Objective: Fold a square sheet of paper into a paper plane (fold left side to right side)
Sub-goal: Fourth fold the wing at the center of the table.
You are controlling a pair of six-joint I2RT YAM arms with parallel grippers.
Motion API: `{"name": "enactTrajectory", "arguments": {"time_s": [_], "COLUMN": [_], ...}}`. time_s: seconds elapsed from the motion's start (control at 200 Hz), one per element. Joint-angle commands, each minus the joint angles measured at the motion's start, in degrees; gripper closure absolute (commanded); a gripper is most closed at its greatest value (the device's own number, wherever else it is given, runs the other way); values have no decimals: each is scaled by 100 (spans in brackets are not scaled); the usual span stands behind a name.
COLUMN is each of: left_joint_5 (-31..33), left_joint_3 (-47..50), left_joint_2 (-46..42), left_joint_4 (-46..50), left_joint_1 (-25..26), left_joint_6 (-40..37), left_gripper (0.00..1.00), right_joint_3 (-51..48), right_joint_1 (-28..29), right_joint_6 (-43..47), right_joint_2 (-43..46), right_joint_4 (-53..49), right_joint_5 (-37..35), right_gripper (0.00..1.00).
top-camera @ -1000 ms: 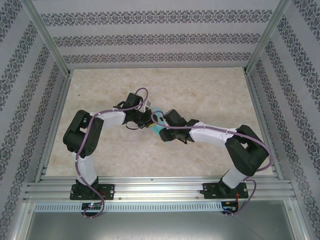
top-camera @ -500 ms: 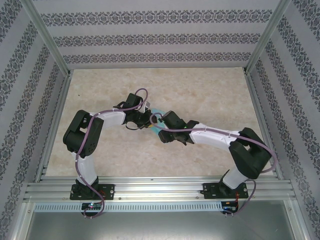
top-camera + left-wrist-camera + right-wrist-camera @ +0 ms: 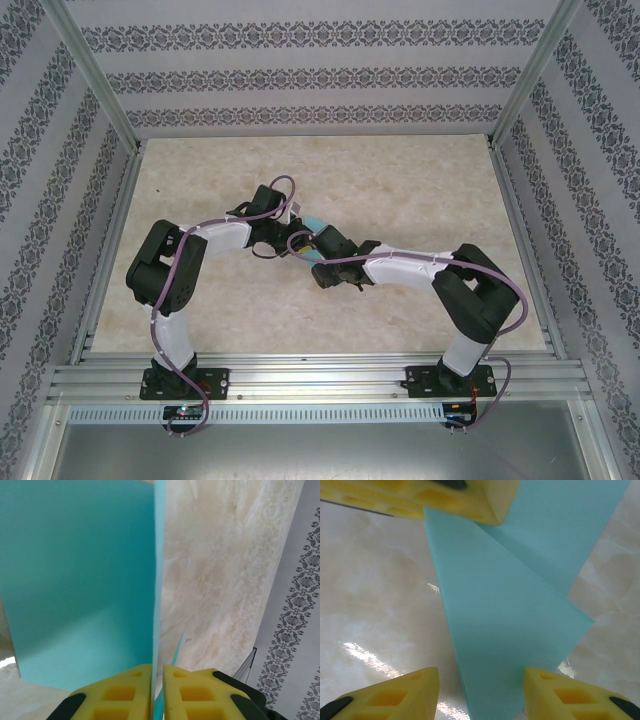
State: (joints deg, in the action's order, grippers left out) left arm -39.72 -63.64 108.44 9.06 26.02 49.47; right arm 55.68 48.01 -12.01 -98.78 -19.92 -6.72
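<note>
The turquoise sheet of paper [image 3: 510, 620], already partly folded, sits at the centre of the top view, where the two arms meet above the marbled surface [image 3: 220, 570].

The left pincer [image 3: 157, 672] is clamped on the sheet. Its yellow pads [image 3: 125, 685] are pressed together at the bottom of its wrist view, with the paper running edge-on up the middle of the frame and one face spreading to the upper left. This grip probably anchors the sheet so it cannot slide or spring apart.

The right pincer [image 3: 480, 690] stands apart. Its two yellow fingers [image 3: 395, 695] sit at the lower left and lower right of its wrist view, and the paper passes between them. A slanted flap lies over a second layer toward the upper right. One finger of the left pincer crosses the top left of that frame.

The right pincer seems placed to close on the layers or press a crease. Whether its fingers touch the paper I cannot tell.
</note>
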Motion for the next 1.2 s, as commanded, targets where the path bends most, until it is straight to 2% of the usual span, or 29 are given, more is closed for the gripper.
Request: {"name": "enactTrajectory", "arguments": {"time_s": [0.0, 0.22, 0.834, 0.994, 1.199], "left_joint_5": [42, 58, 67, 83, 141], "left_joint_3": [-185, -228, -263, -323, -465], "left_joint_2": [75, 80, 89, 68, -64], "left_joint_4": [121, 208, 334, 447, 735], "left_joint_1": [69, 65, 66, 61, -33], "left_joint_6": [124, 94, 12, -69, -243], "left_gripper": [85, 85, 82, 76, 58], "right_joint_3": [182, 194, 181, 189, 190], "right_joint_1": [100, 108, 32, 20, -9], "right_joint_6": [85, 78, 54, 84, 92], "right_joint_2": [-105, -168, -212, -255, -272], "right_joint_4": [50, 53, 67, 63, 83], "right_joint_5": [-220, -302, -260, -120, 44], "right_gripper": [52, 54, 78, 82, 89]}}
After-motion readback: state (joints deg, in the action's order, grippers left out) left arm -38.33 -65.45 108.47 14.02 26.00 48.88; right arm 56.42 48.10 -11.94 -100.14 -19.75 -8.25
